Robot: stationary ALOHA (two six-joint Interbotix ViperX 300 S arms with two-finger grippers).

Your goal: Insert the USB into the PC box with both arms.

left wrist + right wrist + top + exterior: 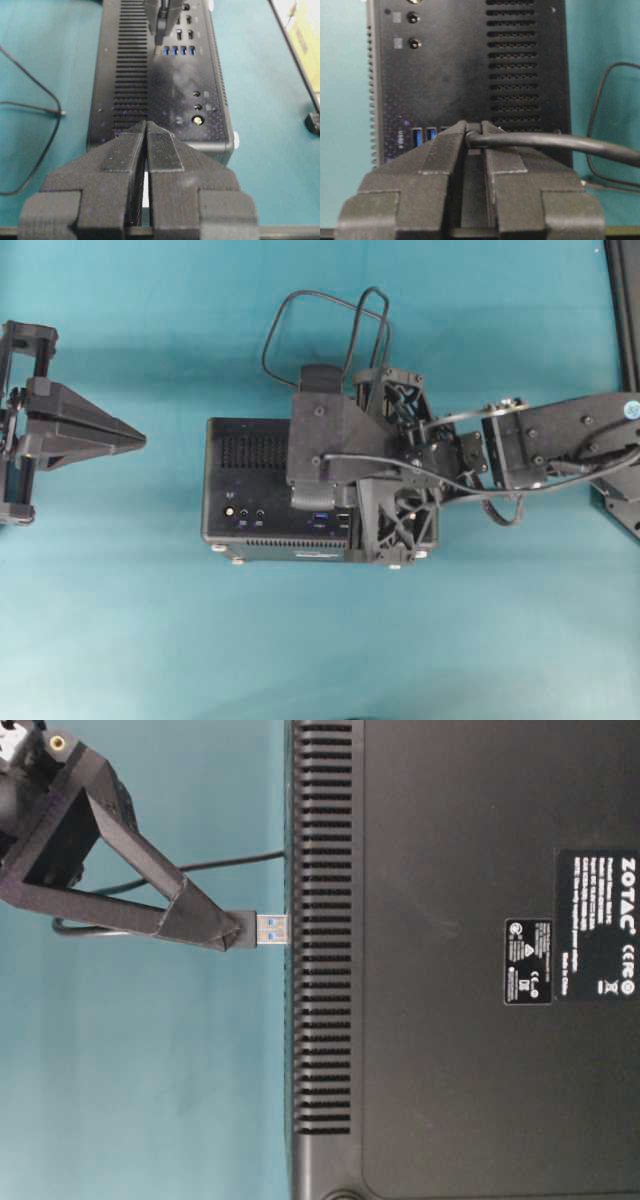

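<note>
Blue-tongued, the USB [268,929] plug points down, tip just short of the PC box [460,960], long axis aimed straight at it, pinched in the right gripper [232,933]. Well apart, the left gripper [140,440] waits, jaws together, holding nothing.

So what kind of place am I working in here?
Probably a robotics lab bench: a plain teal table covering, two black wedge-shaped grippers, left and right, and a small black vented PC box as the test piece, with nothing household in view.
</note>
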